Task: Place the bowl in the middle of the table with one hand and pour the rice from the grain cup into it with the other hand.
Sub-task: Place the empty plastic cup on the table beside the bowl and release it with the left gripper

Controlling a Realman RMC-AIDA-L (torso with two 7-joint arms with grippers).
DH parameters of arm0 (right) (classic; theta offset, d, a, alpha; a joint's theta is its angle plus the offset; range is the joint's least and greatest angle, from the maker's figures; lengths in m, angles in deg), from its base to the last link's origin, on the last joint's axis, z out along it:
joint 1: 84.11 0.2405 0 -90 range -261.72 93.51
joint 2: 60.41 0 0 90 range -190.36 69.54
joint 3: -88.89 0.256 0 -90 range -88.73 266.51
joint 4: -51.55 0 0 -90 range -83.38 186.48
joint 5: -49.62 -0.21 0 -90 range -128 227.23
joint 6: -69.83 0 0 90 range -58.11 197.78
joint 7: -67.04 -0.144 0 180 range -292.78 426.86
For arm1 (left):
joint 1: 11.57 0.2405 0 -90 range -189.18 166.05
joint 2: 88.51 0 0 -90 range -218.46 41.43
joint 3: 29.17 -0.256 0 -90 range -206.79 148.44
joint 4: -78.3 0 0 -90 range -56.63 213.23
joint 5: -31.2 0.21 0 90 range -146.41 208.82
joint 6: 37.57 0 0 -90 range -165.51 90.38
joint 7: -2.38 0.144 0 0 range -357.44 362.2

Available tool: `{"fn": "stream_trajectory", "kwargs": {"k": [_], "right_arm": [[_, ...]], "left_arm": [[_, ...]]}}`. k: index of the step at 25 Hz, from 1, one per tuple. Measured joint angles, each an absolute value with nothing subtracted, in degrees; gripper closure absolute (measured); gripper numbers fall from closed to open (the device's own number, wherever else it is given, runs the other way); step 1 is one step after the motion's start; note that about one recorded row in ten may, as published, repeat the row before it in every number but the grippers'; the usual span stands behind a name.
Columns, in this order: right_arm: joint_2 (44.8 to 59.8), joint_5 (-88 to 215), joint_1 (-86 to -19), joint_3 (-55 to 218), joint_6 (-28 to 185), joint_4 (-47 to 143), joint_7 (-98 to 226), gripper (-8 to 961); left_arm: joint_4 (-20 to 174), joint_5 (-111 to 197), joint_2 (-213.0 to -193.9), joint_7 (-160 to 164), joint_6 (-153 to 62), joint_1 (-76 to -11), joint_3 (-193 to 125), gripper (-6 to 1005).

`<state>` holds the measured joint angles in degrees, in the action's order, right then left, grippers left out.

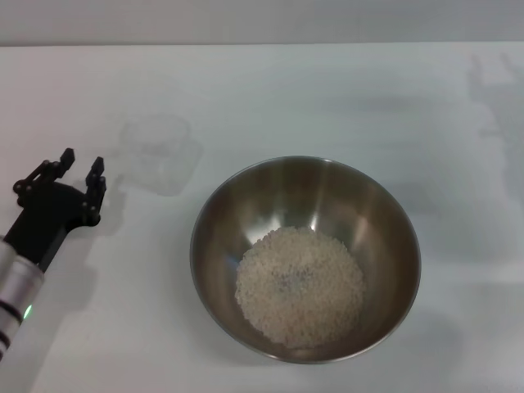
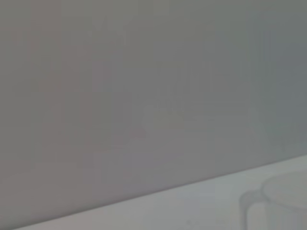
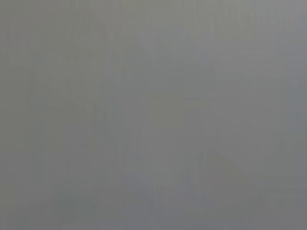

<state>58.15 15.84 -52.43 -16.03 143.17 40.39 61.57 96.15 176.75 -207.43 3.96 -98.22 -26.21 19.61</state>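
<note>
White table (image 1: 327, 90) across the whole head view, bare apart from two things. Largest on it, the bowl (image 1: 219, 214), steel, upright, near the middle and slightly toward the near edge. Inside, the rice (image 1: 300, 284) heaped on the bottom, a little toward the near side, well below the rim. Farther back and to the left, the grain cup (image 1: 157, 151), clear, standing upright on the table, apart from the bowl, seemingly empty; also seen faintly in the left wrist view (image 2: 280, 203) against the white table, below a plain grey wall (image 2: 144, 96). Just left of the cup, the left gripper (image 1: 81, 167), black fingers spread apart, holding nothing, not touching the cup. Nothing between cup and bowl. Right gripper outside every view; right wrist view only a featureless grey.
</note>
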Motion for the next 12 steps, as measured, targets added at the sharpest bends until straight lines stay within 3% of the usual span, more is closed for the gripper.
{"fn": "stream_trajectory", "kwargs": {"k": [10,12], "right_arm": [[58.51,16.0,-53.0,-16.7,142.9,41.0,61.7,475],[58.64,16.0,-53.0,-17.3,142.9,41.1,61.6,475]], "left_arm": [[96.1,177.0,-207.5,1.2,-107.0,-21.9,19.4,608],[96.1,176.7,-207.39,-3.8,-111.1,-21.4,19.2,552]]}}
